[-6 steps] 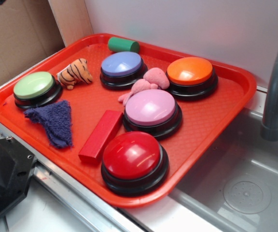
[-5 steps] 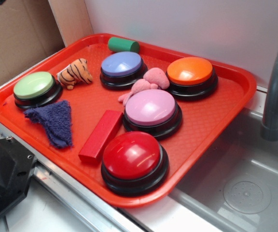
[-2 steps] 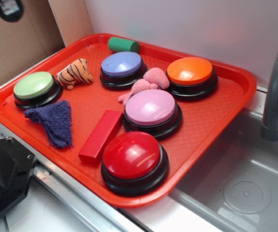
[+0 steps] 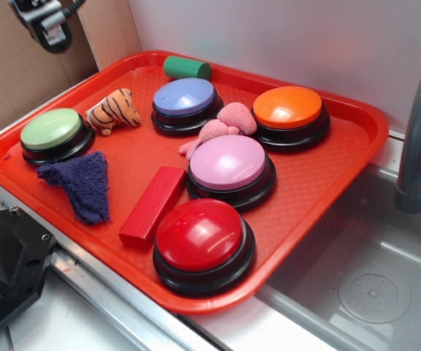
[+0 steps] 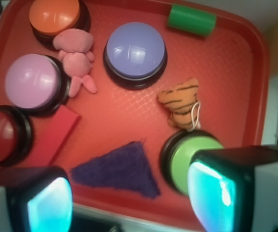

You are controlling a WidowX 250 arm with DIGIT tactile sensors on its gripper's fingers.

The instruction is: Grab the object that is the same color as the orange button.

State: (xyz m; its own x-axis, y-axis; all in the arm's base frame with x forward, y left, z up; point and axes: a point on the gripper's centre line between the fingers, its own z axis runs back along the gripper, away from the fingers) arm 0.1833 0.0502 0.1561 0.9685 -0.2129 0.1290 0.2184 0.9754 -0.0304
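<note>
Plush tiger [image 4: 115, 110] lies between green button [image 4: 52, 131] and blue button [image 4: 185, 99].

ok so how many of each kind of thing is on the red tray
buttons: 5, namely green, blue, orange, pink, red
plush toys: 2, namely tiger, pink one
blocks: 2, namely red bar, green cylinder
cloths: 1, purple
total: 10

Striped plush tiger [image 4: 114, 110] lies apparently sideways; glossy orange button [image 4: 288, 107] sits upright.
</note>
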